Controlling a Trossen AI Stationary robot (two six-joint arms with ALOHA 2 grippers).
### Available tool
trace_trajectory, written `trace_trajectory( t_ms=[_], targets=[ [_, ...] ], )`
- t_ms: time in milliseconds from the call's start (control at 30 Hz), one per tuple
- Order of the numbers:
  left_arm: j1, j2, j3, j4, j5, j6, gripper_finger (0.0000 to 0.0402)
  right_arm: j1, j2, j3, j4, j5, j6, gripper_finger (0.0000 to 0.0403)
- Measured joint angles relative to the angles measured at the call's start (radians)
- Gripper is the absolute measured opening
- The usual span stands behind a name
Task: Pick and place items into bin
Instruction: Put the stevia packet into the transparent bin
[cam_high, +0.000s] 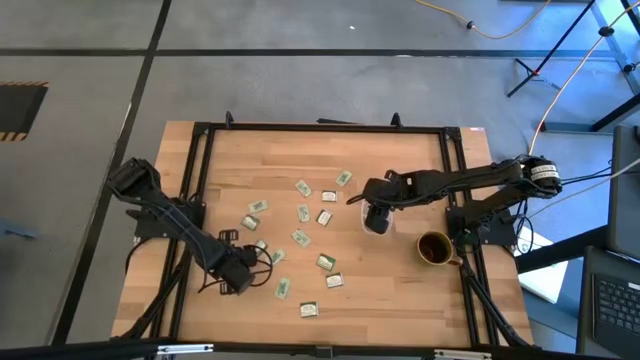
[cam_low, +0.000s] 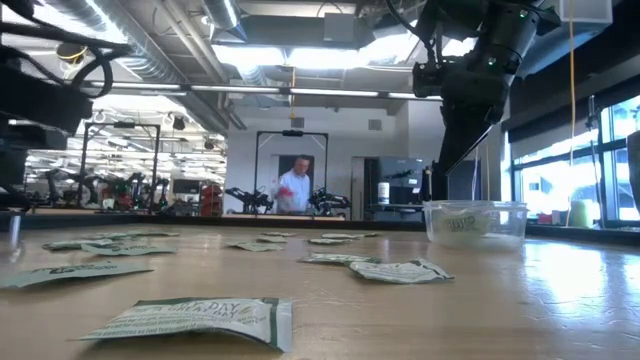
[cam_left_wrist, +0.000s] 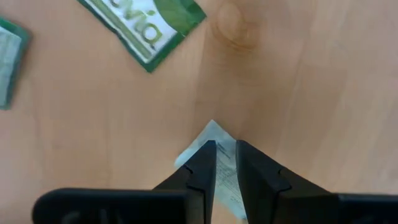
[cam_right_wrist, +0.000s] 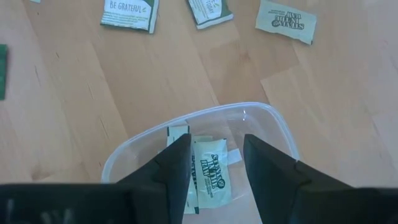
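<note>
High view: the wooden table (cam_high: 400, 290) carries pale green and white packets (cam_high: 301, 237) scattered across its middle. The left gripper (cam_high: 243, 272) sits low near the front left of the scatter. The right gripper (cam_high: 377, 217) hangs over the clear bin (cam_high: 380, 228), which stands right of the packets; a yellow mug (cam_high: 434, 248) stands further right, apart from the bin.

Low view: the bin (cam_low: 475, 221) rests on the table with packets inside it, and the right arm hangs directly above. More packets lie flat across the table. A person (cam_low: 295, 187) stands far back in the room.

Left wrist view: the left gripper (cam_left_wrist: 226, 163) has its fingers nearly closed, closing over a white packet (cam_left_wrist: 219, 142) on the table.

Right wrist view: the right gripper (cam_right_wrist: 216, 158) is open and empty just above the bin (cam_right_wrist: 261, 117), which holds several packets.

Step in hand: judged, the left arm is grasping; the right seems to have just released.

Next move: pinch the packet, lift it cleanly and carry it across to the bin, avoiding the right arm.
</note>
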Motion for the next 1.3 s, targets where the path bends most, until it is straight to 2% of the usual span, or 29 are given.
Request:
trace_trajectory(
  t_ms=[133, 300, 633, 767, 1000, 1100, 1200, 1300],
  targets=[
    [0.000, -0.009, -0.056, 0.077, 0.026, -0.002, 0.0063, 0.000, 0.000, 0.000, 0.000, 0.000, 0.000, 0.0149],
    [0.007, -0.012, -0.074, 0.088, 0.033, -0.037, 0.0070, 0.000, 0.000, 0.000, 0.000, 0.000, 0.000, 0.0149],
    [0.006, -0.011, -0.072, 0.089, 0.022, -0.002, 0.0009, 0.000, 0.000, 0.000, 0.002, 0.000, -0.004, 0.0149],
    [0.006, -0.034, -0.052, 0.074, 0.001, 0.032, 0.0004, 0.000, 0.000, 0.000, 0.018, 0.000, -0.010, 0.0149],
    [0.023, -0.116, -0.002, 0.059, -0.157, 0.058, 0.0002, 0.001, 0.000, 0.000, 0.024, -0.001, -0.029, 0.0149],
    [0.038, -0.161, 0.024, 0.075, -0.283, 0.117, 0.0002, 0.012, 0.000, -0.001, 0.078, -0.002, -0.056, 0.0149],
    [0.057, -0.199, 0.037, 0.136, -0.482, 0.261, 0.0002, 0.033, 0.000, -0.001, 0.205, -0.040, -0.139, 0.0149],
    [0.086, -0.234, 0.039, 0.299, -0.652, 0.517, 0.0002, 0.055, 0.000, -0.001, 0.360, -0.109, -0.243, 0.0149]
  ],
)
